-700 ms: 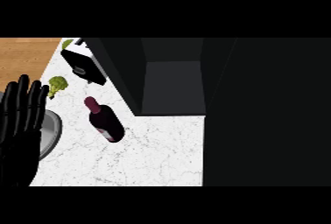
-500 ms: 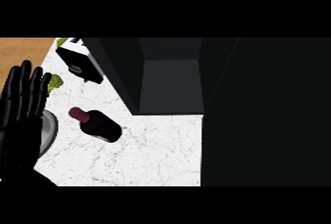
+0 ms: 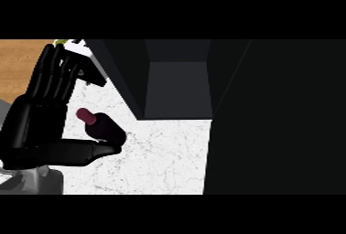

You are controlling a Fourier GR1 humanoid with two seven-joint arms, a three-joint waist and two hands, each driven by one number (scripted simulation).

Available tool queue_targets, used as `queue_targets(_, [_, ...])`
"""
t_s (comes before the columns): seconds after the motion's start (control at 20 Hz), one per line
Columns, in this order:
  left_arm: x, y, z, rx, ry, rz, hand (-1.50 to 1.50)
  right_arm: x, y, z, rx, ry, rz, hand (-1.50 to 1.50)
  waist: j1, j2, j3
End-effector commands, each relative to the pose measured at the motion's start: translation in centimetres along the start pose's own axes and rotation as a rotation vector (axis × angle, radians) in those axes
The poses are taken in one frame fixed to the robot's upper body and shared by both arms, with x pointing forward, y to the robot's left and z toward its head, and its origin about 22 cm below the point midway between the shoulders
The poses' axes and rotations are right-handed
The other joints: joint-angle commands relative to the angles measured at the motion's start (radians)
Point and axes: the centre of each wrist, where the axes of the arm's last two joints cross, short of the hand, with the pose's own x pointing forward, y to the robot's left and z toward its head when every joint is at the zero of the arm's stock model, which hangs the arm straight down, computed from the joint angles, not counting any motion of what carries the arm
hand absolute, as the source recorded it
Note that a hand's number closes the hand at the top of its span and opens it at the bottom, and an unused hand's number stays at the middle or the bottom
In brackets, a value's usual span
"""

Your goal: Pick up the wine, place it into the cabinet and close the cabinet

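One hand showing, the left hand, fingers straight and open, thumb right beside the wine, frame's left.

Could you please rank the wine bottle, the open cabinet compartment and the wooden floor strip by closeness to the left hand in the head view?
Measured from the left hand:
1. Wine bottle: right beside the thumb, on the white counter.
2. Wooden floor strip: upper left, just behind the fingers.
3. Open cabinet compartment: farthest, to the right, past the bottle.
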Motion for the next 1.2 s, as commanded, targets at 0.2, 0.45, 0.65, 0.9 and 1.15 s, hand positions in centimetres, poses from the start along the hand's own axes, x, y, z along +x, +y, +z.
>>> queue_targets(0.2, [3.5,0.0,0.7,-0.002,0.036,0.024,-1.50,5.4,1.7,2.6,0.043,0.016,-0.033,-1.50,0.007,0.000,-0.001])
queue_targets(0.45, [5.9,-1.7,-1.0,0.022,0.034,0.020,-1.50,6.1,3.0,1.7,0.029,0.012,-0.044,-1.50,0.008,0.001,-0.002])
queue_targets(0.65, [5.5,-2.5,0.3,0.041,0.081,0.027,-1.50,5.5,4.1,2.2,0.027,0.019,-0.057,-1.50,0.005,0.000,-0.001])
queue_targets(0.9, [5.3,-2.1,-1.1,0.053,0.110,0.006,-1.50,7.0,3.5,1.3,0.009,0.001,-0.059,-1.50,0.005,0.001,-0.002])
queue_targets(1.15, [6.0,-1.9,-0.2,0.083,0.137,-0.001,-1.50,7.0,4.2,2.1,0.005,0.032,-0.050,-1.50,0.002,-0.002,-0.002])
